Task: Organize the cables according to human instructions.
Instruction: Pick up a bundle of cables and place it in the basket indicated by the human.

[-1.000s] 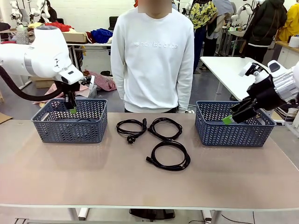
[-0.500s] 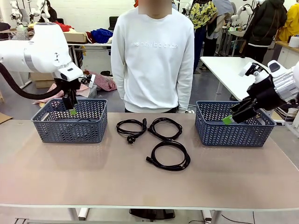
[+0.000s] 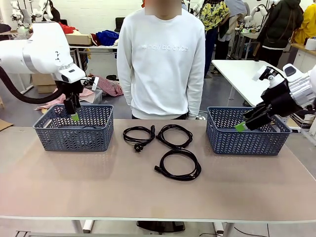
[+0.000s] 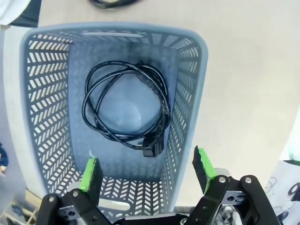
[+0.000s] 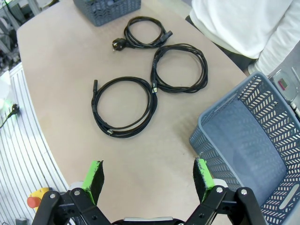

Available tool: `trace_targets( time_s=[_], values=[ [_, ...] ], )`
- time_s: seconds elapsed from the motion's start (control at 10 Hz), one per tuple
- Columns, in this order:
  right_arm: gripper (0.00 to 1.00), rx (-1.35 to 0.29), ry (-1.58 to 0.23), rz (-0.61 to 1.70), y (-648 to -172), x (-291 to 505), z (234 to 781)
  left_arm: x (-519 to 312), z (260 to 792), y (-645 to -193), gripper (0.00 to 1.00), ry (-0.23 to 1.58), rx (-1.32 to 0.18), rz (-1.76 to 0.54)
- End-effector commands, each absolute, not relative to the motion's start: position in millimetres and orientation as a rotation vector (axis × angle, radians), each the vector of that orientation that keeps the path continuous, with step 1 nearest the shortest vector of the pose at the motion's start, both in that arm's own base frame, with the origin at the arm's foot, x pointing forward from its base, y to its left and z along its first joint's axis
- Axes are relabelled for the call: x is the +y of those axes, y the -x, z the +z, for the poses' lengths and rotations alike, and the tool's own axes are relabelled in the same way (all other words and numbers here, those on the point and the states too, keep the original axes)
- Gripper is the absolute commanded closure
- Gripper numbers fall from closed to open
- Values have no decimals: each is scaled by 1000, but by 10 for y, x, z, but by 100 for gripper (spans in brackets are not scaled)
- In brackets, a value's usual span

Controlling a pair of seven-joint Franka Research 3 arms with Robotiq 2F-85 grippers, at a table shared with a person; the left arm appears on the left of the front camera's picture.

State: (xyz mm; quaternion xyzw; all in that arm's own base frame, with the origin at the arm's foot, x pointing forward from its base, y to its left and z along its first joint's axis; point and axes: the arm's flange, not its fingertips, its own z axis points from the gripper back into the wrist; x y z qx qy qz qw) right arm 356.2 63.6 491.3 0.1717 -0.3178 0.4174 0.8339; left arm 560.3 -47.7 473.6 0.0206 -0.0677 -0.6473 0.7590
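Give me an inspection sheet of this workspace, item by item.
Surface: beige table, left basket and right basket on it.
Job's things: far-left cord, far-right cord, near cord coiled mid-table; fourth cord inside left basket.
Clutter: nothing seen.
Grippers: left gripper open above left basket; right gripper open near right basket; both empty.
Cables: thick black hose on left arm, off the table.
Surroundings: person standing at far edge.

Bright even indoor light, soft faint shadows, sharp focus, wrist views wide-angle-bowed
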Motion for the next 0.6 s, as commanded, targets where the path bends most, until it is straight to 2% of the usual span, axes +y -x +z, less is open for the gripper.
trace_targets(
  time_s=[0.0, 0.1, 0.2, 0.5],
  values=[
    [0, -684, -378, 895, -3583, 626, 4903, -448, 4755, -5639, 0, 16, -178, -1419],
    [0, -684, -378, 895, -3583, 626, 4903, -442, 4752, -5630, 0, 56, -177, -1400],
    [0, -684, -378, 895, -3583, 626, 4903, -484, 4733, -5603, 0, -34, -154, -1404],
    [0, -684, -378, 895, -3583, 626, 4903, -484, 4733, -5603, 0, -34, -154, -1404]
  ],
)
